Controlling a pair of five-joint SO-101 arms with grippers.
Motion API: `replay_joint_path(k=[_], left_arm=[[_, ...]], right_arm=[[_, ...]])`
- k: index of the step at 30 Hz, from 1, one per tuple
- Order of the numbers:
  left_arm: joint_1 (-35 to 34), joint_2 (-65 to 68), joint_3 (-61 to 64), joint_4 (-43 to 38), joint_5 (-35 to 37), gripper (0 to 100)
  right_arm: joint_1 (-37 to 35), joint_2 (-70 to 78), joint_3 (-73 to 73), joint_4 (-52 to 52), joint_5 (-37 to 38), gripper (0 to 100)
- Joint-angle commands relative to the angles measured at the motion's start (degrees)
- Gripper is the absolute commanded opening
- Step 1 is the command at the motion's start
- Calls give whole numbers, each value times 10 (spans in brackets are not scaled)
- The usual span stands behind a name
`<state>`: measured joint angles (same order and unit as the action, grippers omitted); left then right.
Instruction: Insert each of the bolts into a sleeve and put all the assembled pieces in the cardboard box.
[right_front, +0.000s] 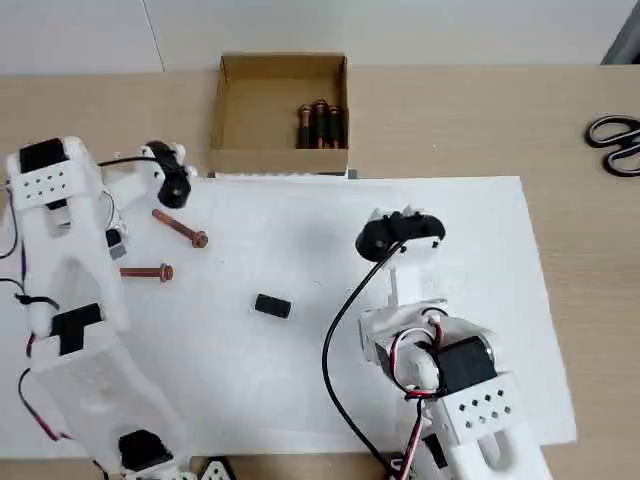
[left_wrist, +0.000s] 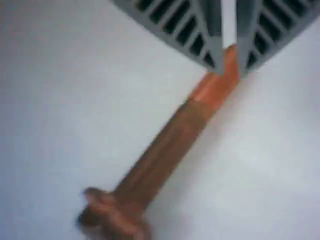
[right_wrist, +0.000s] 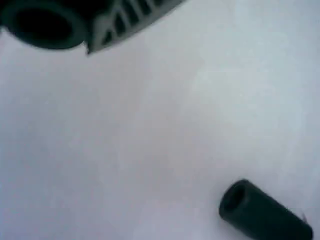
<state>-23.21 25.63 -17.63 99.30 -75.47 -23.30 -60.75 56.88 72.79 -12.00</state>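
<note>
Two copper bolts lie on the white sheet at the left. My left gripper (left_wrist: 229, 62) is over the thread end of the nearer bolt (left_wrist: 165, 155), whose head rests on the sheet. In the high view this gripper (right_front: 168, 185) is above that bolt (right_front: 182, 229), and the second bolt (right_front: 147, 272) lies just beyond it. My right gripper (right_front: 400, 232) hovers mid-sheet, shut on a black sleeve (right_wrist: 42, 22) beside its grey finger (right_wrist: 130, 20). Another black sleeve (right_front: 272, 306) lies loose on the sheet (right_wrist: 265, 212). The cardboard box (right_front: 232, 110) holds three assembled pieces (right_front: 320, 126).
The white sheet (right_front: 480, 260) covers most of the wooden table. Scissors (right_front: 615, 142) lie at the far right edge. The right arm's black cable (right_front: 340, 330) loops over the sheet near the loose sleeve.
</note>
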Motion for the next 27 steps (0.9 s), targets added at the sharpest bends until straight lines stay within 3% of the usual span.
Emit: replay_joint_path(k=[1, 12, 15, 18, 27], left_arm=[[11, -11, 32, 11, -100, 6], [66, -11, 43, 11, -167, 9], [77, -11, 43, 11, -167, 63], [79, -11, 43, 11, -170, 107], [68, -11, 44, 11, -206, 107]], right_arm=[[2, -9, -4, -25, 0, 4], [1, -7, -2, -39, 2, 4], [5, -9, -2, -36, 2, 4], [5, -9, -2, -35, 2, 4], [5, -8, -2, -39, 2, 4]])
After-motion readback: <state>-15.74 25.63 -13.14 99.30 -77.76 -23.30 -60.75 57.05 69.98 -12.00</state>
